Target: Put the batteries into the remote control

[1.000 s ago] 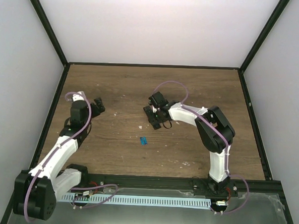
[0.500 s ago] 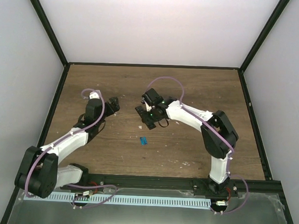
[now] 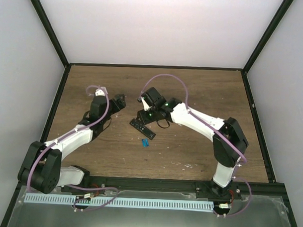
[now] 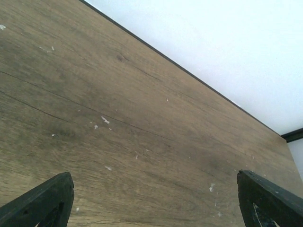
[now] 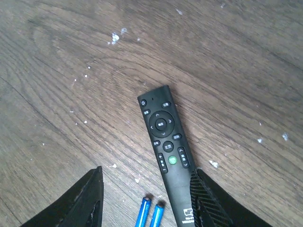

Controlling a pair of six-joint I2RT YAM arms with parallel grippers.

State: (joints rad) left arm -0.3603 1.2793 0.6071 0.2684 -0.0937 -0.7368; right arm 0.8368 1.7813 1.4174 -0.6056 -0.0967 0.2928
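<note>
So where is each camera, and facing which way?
Top external: above, behind the bases, looking down on the table; both arms show.
Left wrist: on left end effector, facing table and back wall; fingertips show.
Right wrist: on right end effector, looking down at remote control, batteries; fingers show.
Shared with top external: remote control, batteries.

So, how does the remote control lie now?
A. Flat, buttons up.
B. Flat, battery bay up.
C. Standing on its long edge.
A: the right wrist view shows the remote control lying flat on the table with its buttons facing up and the two batteries beside it.
</note>
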